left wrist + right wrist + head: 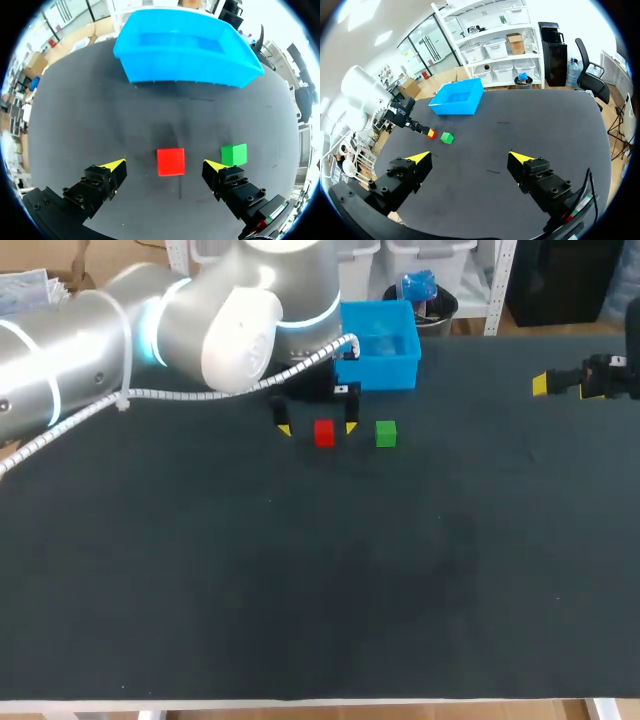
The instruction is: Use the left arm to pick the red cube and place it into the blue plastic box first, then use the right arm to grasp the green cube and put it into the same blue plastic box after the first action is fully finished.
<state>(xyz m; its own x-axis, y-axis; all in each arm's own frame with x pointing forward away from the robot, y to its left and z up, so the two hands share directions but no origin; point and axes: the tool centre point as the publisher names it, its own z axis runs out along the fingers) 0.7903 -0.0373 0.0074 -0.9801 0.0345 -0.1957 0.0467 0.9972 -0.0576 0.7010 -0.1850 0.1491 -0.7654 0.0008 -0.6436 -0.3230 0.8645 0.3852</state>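
The red cube (324, 432) rests on the dark table, with the green cube (386, 433) close to its right. My left gripper (317, 428) is open and straddles the red cube, its yellow tips on either side without touching. In the left wrist view the red cube (170, 161) lies between the fingers of the left gripper (166, 165), the green cube (234, 154) sits just beyond one finger, and the blue plastic box (185, 47) stands ahead, empty. My right gripper (543, 385) hovers open at the far right; in its own view the right gripper (470, 158) holds nothing.
The blue box (379, 348) stands at the table's back edge, just behind the cubes. From the right wrist view the box (457, 100), the red cube (432, 133) and the green cube (447, 138) lie far ahead across bare table.
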